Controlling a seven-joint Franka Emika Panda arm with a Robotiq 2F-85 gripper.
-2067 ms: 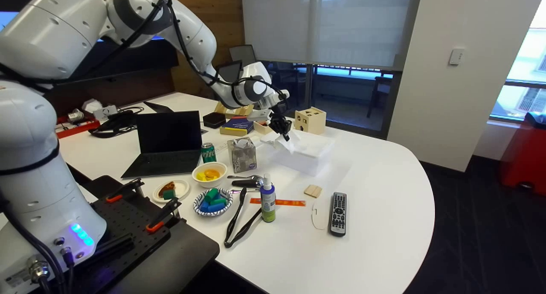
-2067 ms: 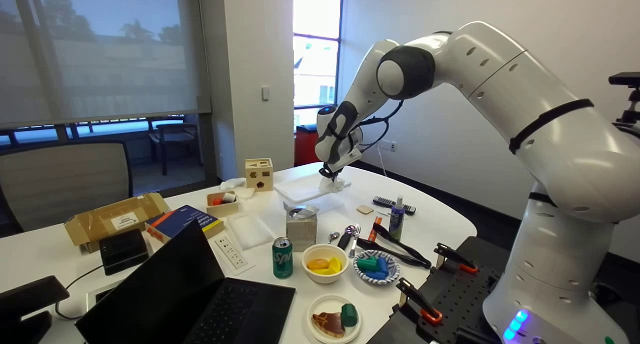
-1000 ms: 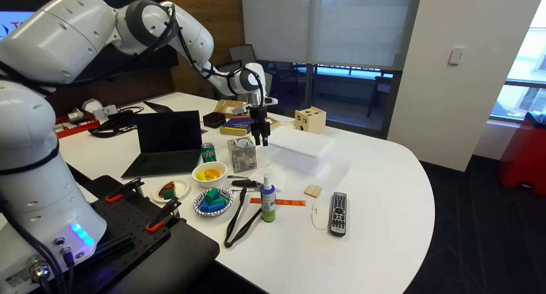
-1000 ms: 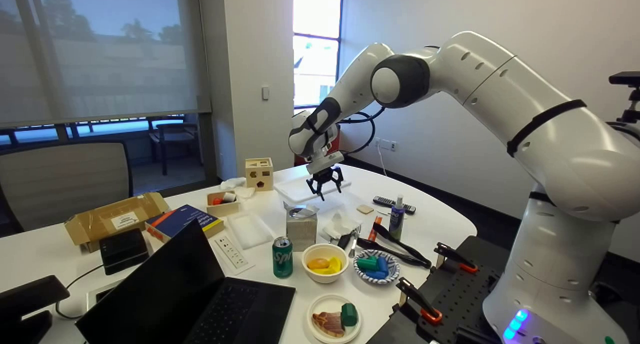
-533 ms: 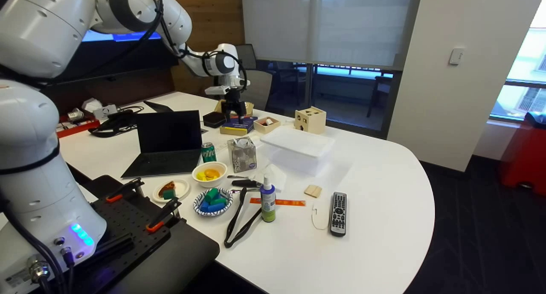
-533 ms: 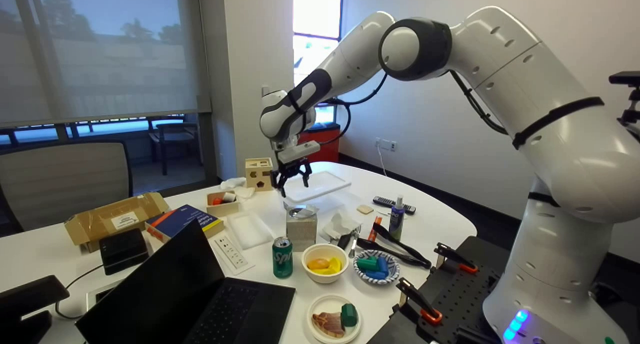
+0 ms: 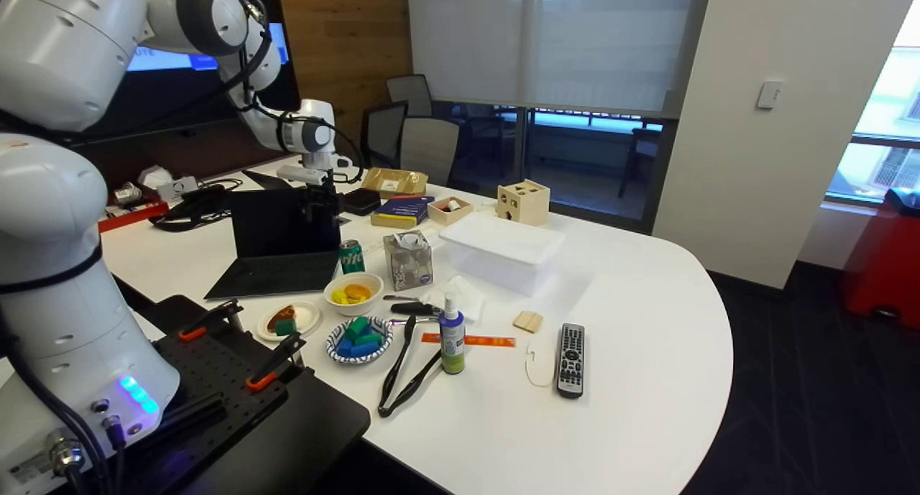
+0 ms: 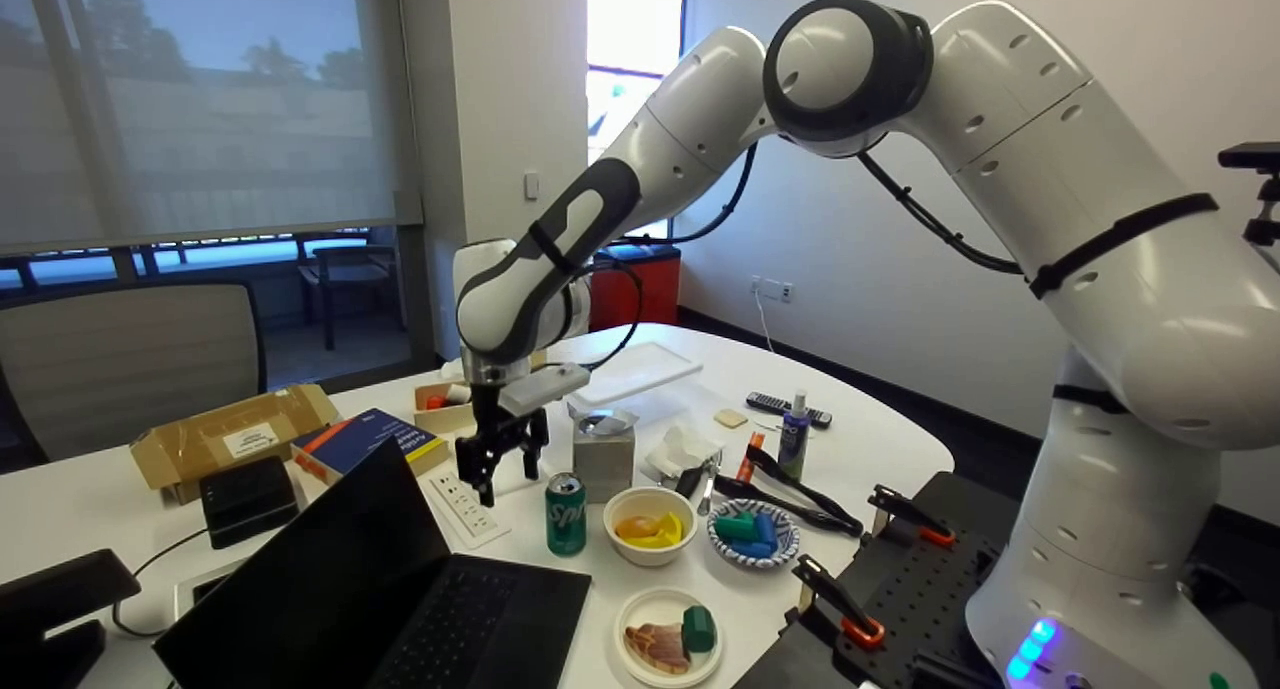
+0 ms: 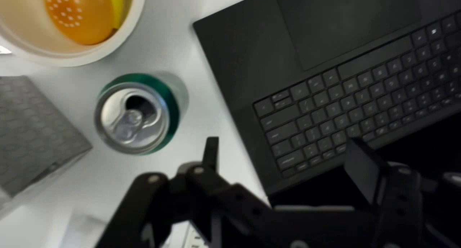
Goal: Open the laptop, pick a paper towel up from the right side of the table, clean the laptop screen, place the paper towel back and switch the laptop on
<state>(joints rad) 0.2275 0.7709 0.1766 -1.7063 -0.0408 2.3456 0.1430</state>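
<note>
In an exterior view we see the laptop (image 8: pixel 400 584) open, lower left; fingers (image 8: pixel 534 449) spread, grasping nothing, left of centre; paper towel (image 8: pixel 680 451) near centre. Likely switch-on: we should join the fingers, press lightly, straight down.

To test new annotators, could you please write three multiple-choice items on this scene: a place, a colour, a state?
1. Where does the can stand? A: between laptop and tissue box; B: on the laptop; C: on the tissue box.
2. The can's colour? A: red; B: purple; C: green.
3. How is the laptop? A: shut; B: open; C: upturned.

1 A: the wrist view shows one on either side.
2 C: its side is green.
3 B: the laptop screen stands raised, keyboard exposed.
</note>
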